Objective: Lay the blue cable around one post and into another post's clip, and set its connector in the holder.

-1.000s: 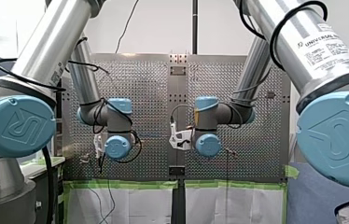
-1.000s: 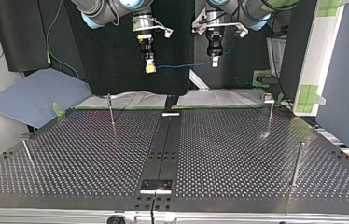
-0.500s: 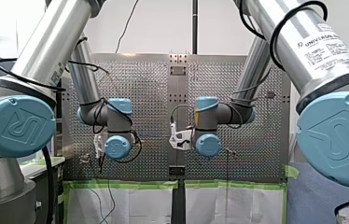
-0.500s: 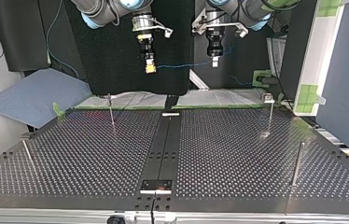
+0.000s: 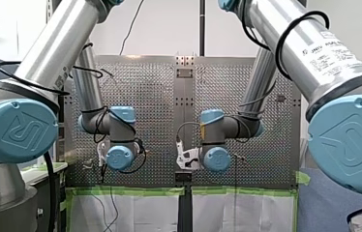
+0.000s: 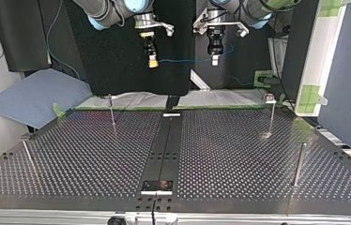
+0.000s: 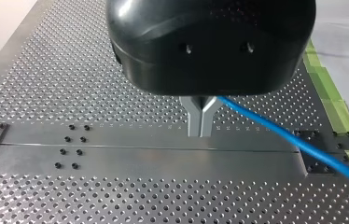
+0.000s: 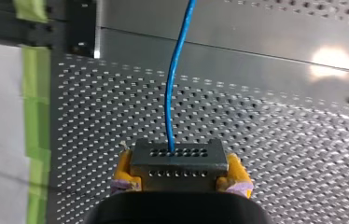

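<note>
- Blue cable (image 6: 183, 60) runs nearly level through the air between the two hands, well short of the upright board in the top view. None of it touches a post or a clip yet.
- Its connector (image 8: 177, 161), a perforated metal block, is clamped between the yellow pads (image 8: 125, 170) of my right hand (image 8: 177, 175). The cable leaves the block's face straight ahead.
- My left hand (image 7: 202, 131) has its metal fingers (image 7: 194, 119) pressed together on the cable, which trails off to one side in front of the centre strip (image 7: 140, 149).
- Risk, as I judge it: the span shows little slack. If the hands go forward out of step or spread apart, the cable may slide through the left fingers or pull the connector askew in the pads.
- The posts are thin. In the top view one post (image 6: 111, 111) stands near the far edge, and another (image 6: 271, 115), with a small block at its top, stands toward the far right corner. A careless approach could knock either, or drape the cable on the wrong side.
- I cannot tell which fitting is the holder, and a wrong guess would put the connector in the wrong place.
- Pose: both hands point straight forward, side by side, well short of the upright board. In the front view their wrists hang at about the same height.
</note>
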`<state>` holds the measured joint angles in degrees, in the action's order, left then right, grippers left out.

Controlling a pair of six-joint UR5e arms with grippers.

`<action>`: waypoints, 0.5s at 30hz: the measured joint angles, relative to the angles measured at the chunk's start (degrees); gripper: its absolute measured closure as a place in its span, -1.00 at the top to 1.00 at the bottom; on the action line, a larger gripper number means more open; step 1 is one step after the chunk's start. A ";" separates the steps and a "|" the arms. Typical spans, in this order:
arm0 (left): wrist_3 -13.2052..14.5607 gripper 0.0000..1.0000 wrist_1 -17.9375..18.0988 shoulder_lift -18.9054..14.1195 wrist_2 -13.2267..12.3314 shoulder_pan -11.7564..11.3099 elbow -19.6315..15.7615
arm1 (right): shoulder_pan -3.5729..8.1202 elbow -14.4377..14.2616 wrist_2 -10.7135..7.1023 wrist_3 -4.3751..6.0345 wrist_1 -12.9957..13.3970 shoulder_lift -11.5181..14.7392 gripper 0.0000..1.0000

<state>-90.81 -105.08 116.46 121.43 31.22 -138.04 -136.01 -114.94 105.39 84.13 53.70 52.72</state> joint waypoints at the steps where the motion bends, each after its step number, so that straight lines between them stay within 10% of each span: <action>1: 0.01 -1.00 0.01 0.00 0.00 0.00 0.00 | 0.00 0.00 0.00 0.00 -0.61 -0.09 -1.00; 15: -0.47 -1.00 -0.40 -0.41 -0.44 -0.05 0.56 | 0.21 0.58 0.19 0.11 -2.24 0.35 -1.00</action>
<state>-91.28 -105.48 116.05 120.98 31.17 -137.48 -135.80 -114.35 105.57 84.24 51.46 53.07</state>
